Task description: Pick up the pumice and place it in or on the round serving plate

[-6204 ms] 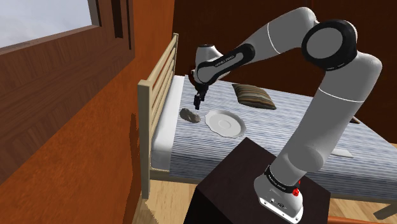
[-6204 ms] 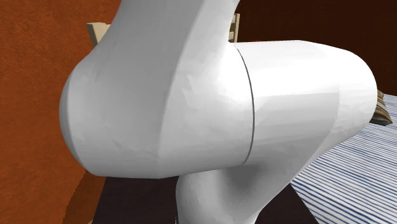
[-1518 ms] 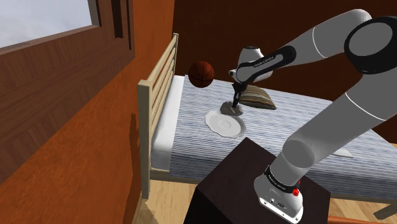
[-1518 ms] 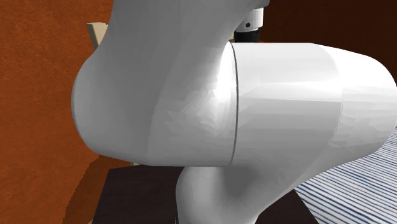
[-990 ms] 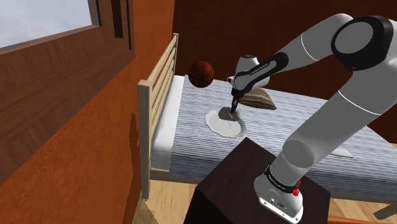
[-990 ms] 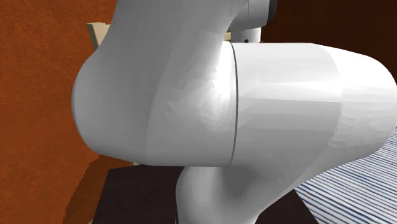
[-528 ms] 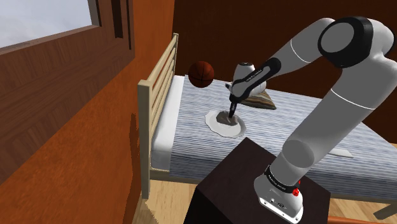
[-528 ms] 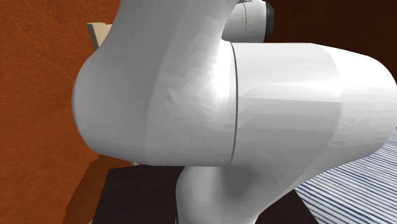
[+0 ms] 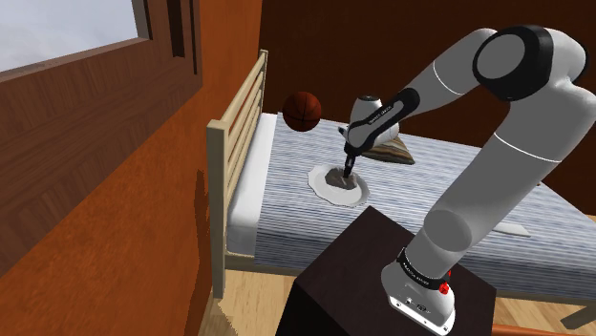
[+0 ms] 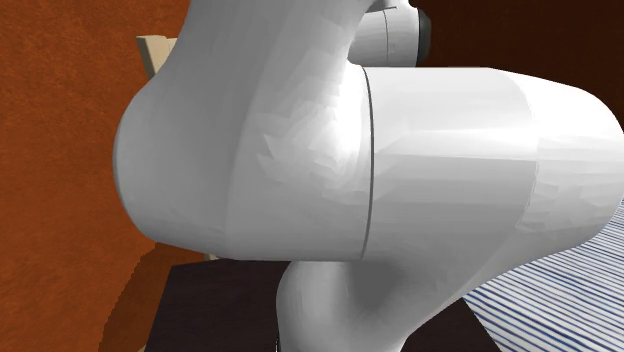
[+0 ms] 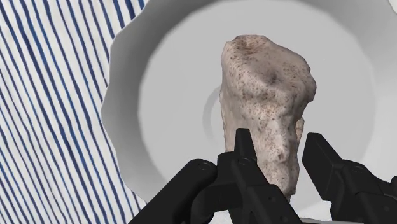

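**Item:** pumice (image 11: 267, 114), a pale, speckled, elongated stone. It lies over the middle of the round serving plate (image 11: 137, 108), which is white with a scalloped rim. In the shoulder view the plate sits at centre frame on the striped bed (image 9: 449, 205).

**Gripper** (image 11: 280, 143): set about the stone's nearer end. You cannot tell from these views whether it clamps the stone or has let go.

**Step in hand, as judged:** release.
- Confirm the stone bears on the plate before you free it.
- Open fully, then withdraw straight back along the gripper's own line so nothing drags.
- The stone is long and uneven and may roll, so keep it clear of the rim.

**Arm** (image 9: 506, 162): rises from the stand (image 9: 372, 277) at lower right. The elbow is high at upper right and the forearm slopes down toward centre. The wrist points steeply down over the plate.
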Motion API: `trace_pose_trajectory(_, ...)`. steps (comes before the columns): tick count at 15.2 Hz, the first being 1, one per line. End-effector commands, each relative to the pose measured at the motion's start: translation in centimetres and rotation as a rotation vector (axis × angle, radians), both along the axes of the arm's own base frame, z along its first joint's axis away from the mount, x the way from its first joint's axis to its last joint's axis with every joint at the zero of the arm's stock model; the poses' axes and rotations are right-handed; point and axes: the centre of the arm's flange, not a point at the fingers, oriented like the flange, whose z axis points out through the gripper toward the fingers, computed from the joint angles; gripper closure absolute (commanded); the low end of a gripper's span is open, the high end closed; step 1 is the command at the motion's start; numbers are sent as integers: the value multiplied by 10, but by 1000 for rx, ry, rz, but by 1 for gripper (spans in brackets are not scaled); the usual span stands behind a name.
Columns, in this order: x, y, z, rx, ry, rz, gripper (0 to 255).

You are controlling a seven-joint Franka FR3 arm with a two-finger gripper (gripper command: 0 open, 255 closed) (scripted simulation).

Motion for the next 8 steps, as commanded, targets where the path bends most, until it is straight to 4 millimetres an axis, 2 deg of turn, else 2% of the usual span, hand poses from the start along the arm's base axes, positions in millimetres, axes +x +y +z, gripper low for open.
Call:
trace_pose_trajectory(1,1,2,-1,0,0,6,255)
trace_pose_trajectory(2,1,2,-1,0,0,6,0)
trace_pose_trajectory(7,1,2,-1,0,0,6,0)
trace_pose_trajectory(8,2,4,12,0,0,6,0)
